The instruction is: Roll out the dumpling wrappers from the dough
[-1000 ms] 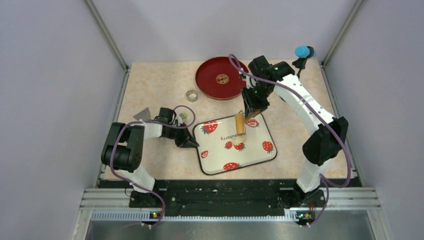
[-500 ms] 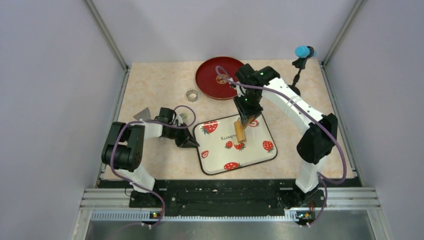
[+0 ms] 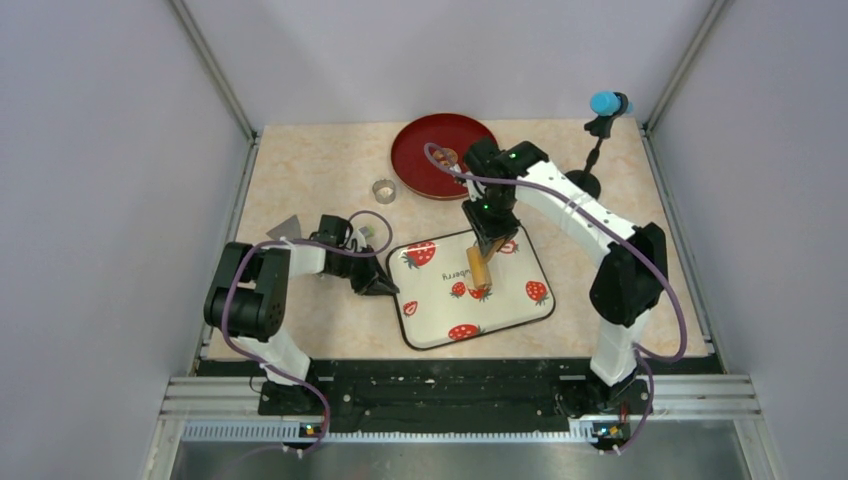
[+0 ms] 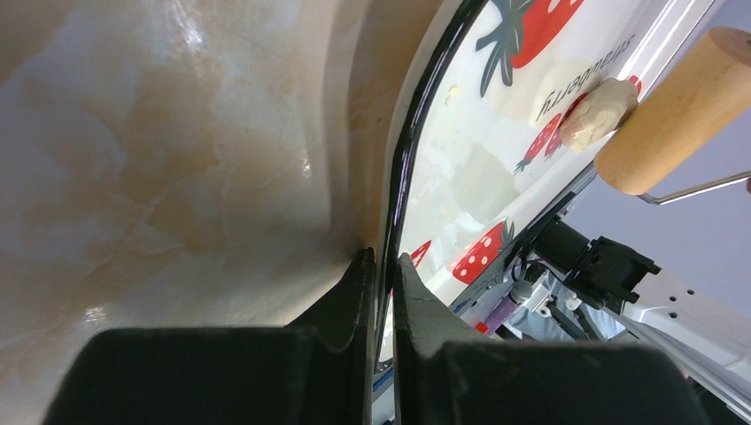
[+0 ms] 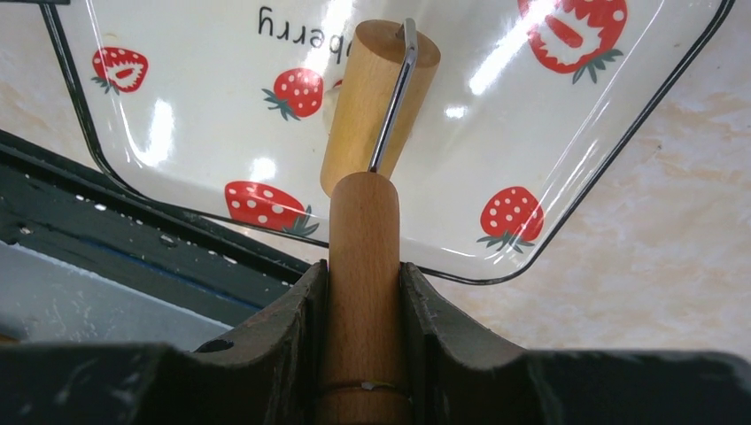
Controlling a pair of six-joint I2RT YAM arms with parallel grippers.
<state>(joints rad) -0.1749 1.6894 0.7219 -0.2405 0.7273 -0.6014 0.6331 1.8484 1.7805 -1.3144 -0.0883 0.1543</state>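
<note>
Both clamped, the left gripper [image 4: 381, 263] pinched the tray [image 4: 404, 159] by its rim and the right gripper [image 5: 363, 276] pinched the roller [image 5: 379, 106] by its handle, which needed even pressure over the dough [image 4: 600, 113] touching it, toward the near edge of the desk [image 3: 320, 170].

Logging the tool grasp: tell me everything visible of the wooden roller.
The wooden roller is smooth tan wood: a short cylindrical barrel joined by a bent metal wire to a round handle. The right gripper is shut on the handle. The barrel lies low on the strawberry tray, near its middle. In the left wrist view it touches the pale dough lump.
</note>
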